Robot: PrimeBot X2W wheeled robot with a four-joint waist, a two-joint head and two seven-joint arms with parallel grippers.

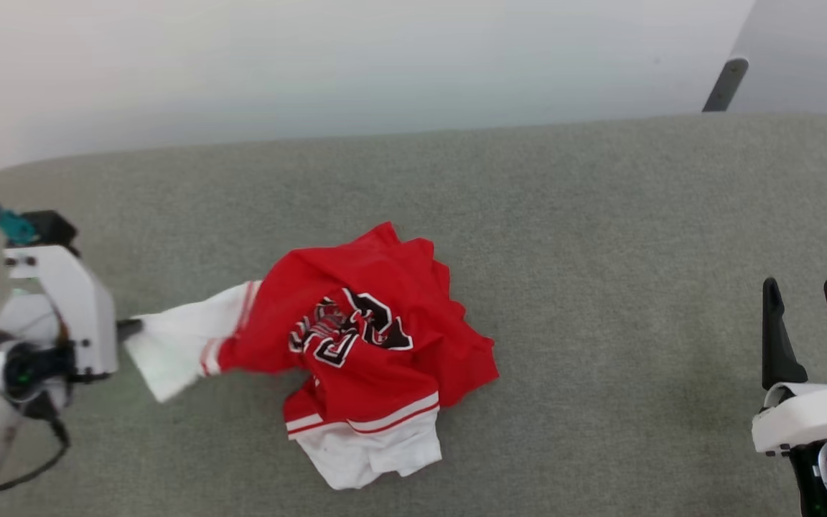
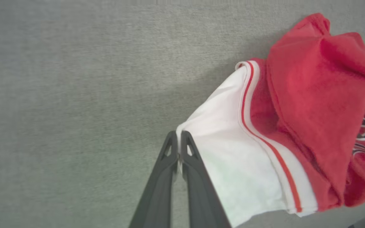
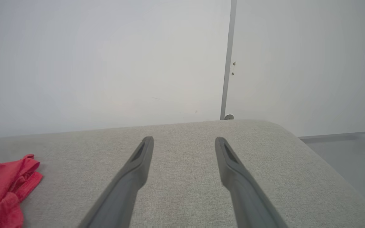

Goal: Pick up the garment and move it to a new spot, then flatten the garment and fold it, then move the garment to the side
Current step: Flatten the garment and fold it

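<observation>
Garment (image 1: 356, 345): your red shirt with white sleeves, red-striped white trim and black, white-outlined lettering lies crumpled in a heap near the middle of the pad. One white sleeve stretches out toward the robot's left, and another white part with striped trim spills out on the near side.
Left gripper (image 2: 179, 139): clenched. You can see its two dark fingers pressed together on the outer corner of the stretched white sleeve, so the left gripper is grasping the garment there.
Right gripper (image 1: 805, 294): released, with its long dark fingers spread and nothing between them. The right gripper sits at the robot's right, well apart from the garment.
Pad (image 1: 600, 215): grey woven fabric surface with rounded far corners, bearing the garment. Bare fabric lies between the heap and the right gripper.
Backdrop: plain white wall (image 1: 313, 64) runs behind the pad's far edge, and a slanted dark grey bar (image 1: 726, 82) shows at the far right corner.
Cable (image 1: 33, 470): black, looping below the left arm's wrist at the near left, apart from the sleeve.
Floor (image 3: 344, 148): pale grey, past the pad's right end.
</observation>
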